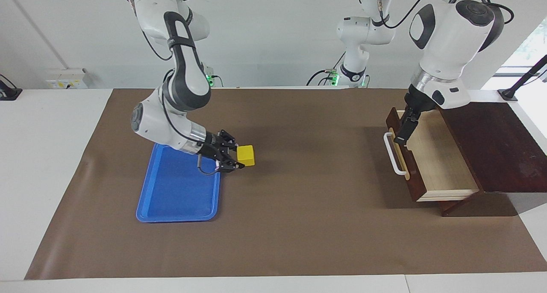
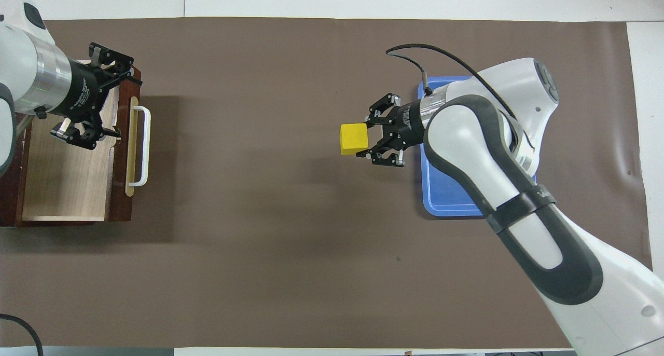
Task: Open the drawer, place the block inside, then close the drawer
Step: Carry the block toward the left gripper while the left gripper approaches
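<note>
The yellow block [image 1: 246, 155] [image 2: 353, 139] hangs in the air over the brown mat, just past the blue tray's edge on the side toward the drawer. My right gripper [image 1: 237, 156] [image 2: 364, 140] is shut on the block and holds it from the tray side. The drawer [image 1: 436, 160] [image 2: 67, 179] stands pulled out of its dark wooden box [image 1: 498, 147], showing a pale, bare interior and a white handle [image 1: 393, 154] [image 2: 143, 146]. My left gripper [image 1: 401, 133] [image 2: 124, 107] hovers open over the drawer's front panel, holding nothing.
The blue tray [image 1: 179, 190] [image 2: 445, 190] lies on the brown mat [image 1: 320, 224] toward the right arm's end, with nothing in it. My right arm's forearm covers much of the tray in the overhead view. Bare mat stretches between block and drawer.
</note>
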Controlling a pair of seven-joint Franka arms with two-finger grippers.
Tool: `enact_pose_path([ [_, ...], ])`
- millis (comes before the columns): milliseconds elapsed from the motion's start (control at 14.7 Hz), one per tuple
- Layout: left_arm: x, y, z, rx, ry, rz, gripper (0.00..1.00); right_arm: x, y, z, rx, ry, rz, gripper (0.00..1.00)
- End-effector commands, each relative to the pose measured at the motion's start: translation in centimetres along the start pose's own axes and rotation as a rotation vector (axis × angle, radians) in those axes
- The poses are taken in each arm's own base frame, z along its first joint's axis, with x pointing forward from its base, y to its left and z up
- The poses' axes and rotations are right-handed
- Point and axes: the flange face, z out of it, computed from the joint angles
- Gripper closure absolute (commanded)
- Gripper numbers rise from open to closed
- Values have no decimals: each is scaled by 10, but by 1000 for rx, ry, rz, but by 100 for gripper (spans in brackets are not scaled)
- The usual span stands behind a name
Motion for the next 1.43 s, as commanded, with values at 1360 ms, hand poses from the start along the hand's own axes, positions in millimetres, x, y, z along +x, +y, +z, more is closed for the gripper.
enact_pose_path([
  [1360, -217, 27, 109, 151, 17, -358, 0, -100, 33, 74, 77, 9, 0, 100],
])
